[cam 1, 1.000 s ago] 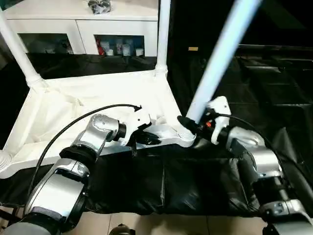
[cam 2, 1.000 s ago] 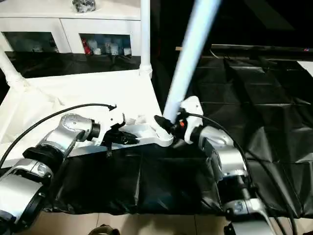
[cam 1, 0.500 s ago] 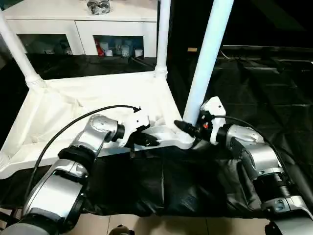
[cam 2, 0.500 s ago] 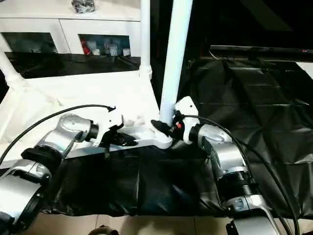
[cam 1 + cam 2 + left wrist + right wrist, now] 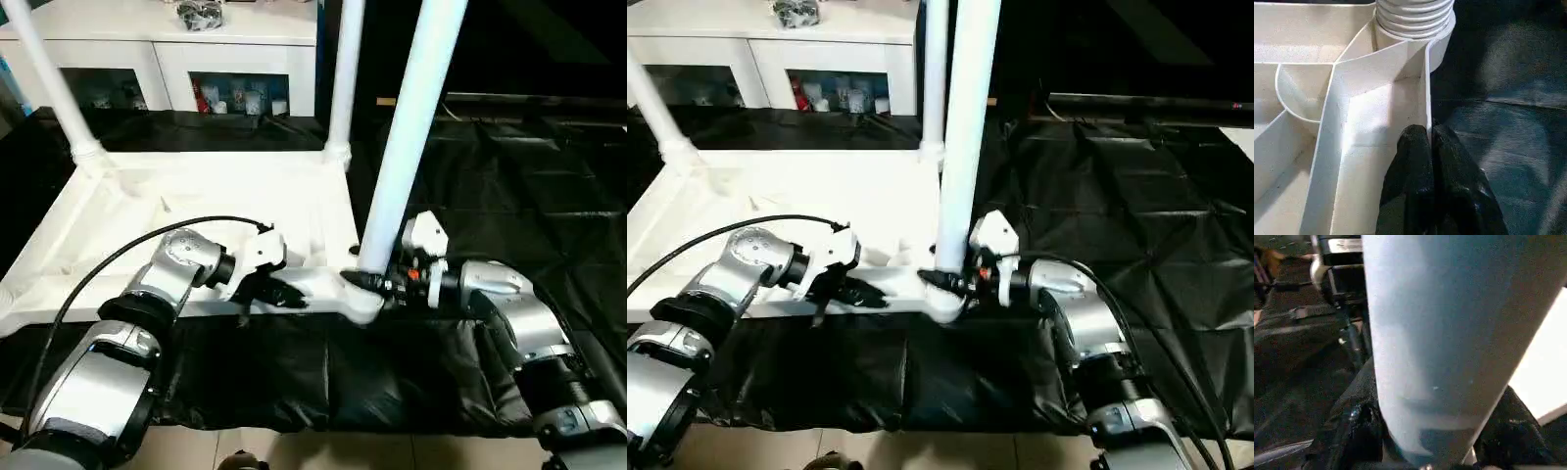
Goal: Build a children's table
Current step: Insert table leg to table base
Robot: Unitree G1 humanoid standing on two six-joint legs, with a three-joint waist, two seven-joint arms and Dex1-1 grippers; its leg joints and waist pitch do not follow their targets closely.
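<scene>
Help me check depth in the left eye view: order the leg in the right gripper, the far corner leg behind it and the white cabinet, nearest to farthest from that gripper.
1. Held leg, in the right gripper.
2. Far corner leg, behind it.
3. White cabinet, at the back.

Left arm: my silver forearm reaches forward and inward.
Left gripper: my two black fingers are pinched together on a thin white edge.
Right gripper: my fingers clasp a white tube's base.
</scene>
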